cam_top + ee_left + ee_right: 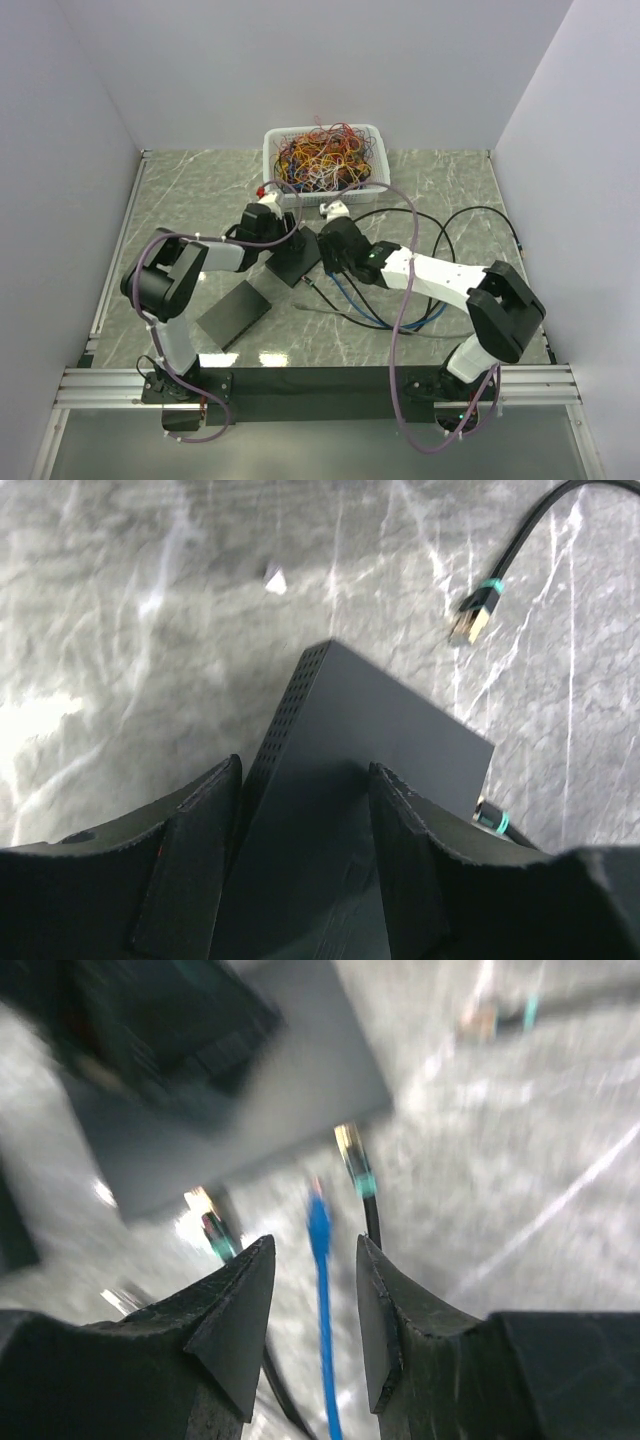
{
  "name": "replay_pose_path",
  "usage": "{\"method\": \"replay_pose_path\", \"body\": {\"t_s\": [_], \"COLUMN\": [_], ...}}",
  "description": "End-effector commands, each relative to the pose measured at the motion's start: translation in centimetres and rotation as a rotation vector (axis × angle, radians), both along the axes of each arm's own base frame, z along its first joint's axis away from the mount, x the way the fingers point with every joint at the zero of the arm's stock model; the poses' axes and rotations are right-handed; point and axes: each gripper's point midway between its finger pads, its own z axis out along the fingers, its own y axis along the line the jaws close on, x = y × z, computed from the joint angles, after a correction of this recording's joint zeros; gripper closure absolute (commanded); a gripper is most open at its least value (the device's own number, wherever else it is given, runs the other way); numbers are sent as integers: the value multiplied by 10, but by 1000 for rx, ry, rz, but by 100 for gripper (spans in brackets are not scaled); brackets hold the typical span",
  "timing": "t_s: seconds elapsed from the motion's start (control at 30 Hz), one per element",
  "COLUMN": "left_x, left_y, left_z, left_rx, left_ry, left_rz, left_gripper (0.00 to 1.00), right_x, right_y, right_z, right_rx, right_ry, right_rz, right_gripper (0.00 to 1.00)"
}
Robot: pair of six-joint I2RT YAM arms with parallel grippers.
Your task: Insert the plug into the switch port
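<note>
Our left gripper [305, 780] straddles the black switch [370, 730]; whether its fingers clamp it we cannot tell; our right gripper [315, 1250] stands spread, the blue plug [318, 1222] lying loose between its fingers, near the switch's edge.

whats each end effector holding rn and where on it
The left end effector straddles the black switch at its near end, across its sides. The right end effector is open, holding nothing; the blue cable lies loose between its fingers.
</note>
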Motion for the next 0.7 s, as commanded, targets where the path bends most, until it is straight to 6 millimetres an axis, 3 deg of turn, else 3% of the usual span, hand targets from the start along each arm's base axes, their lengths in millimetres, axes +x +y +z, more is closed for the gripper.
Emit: {"method": "replay_pose_path", "body": {"t_s": [0.0,0.17,0.43,0.53,0.67], "left_x": [-31,-37,-42,-42,-42], "left_y": [25,30,34,34,38], "left_z": [-36,-33,-32,-25,-16], "left_rx": [93,102,99,88,90], "left_ry": [124,110,115,101,83], "left_rz": [39,48,61,65,85], "left_gripper": [39,39,41,41,40], "right_x": [-18,-27,-35,-36,-37], "right_y": [-5,-9,-11,-12,-10], "right_z": [-25,-51,-74,-79,-79], "right_rx": [-16,-53,-94,-106,-103], "right_ry": [89,134,173,179,179], "right_rz": [-9,-14,-14,-13,-6], "right_gripper": [55,55,57,67,92]}}
